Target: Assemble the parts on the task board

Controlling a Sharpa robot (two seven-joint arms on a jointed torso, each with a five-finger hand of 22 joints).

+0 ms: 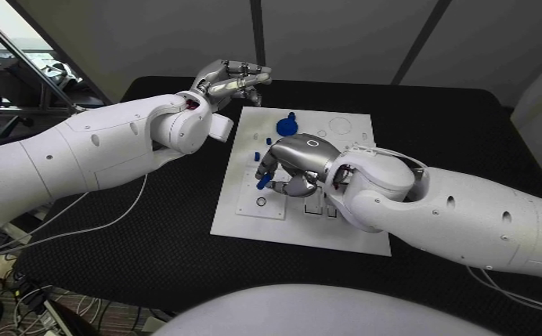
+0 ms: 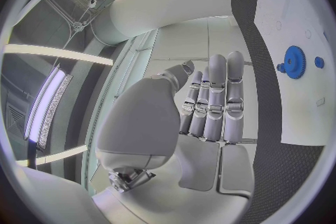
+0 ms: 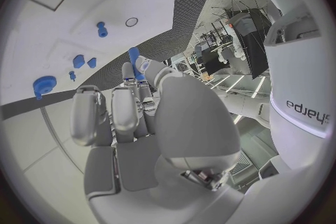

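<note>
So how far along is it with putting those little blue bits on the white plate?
Early to midway, I'd guess. A blue gear already sits on the task board. The right hand holds a blue peg in its fingers over the board. The left hand holds nothing, and small blue parts look unplaced.

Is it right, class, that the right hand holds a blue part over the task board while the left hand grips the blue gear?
Not quite. The right hand does hold a blue part over the task board, but the head view shows the left hand holding nothing beyond the board's far edge; the blue gear lies on the board.
</note>
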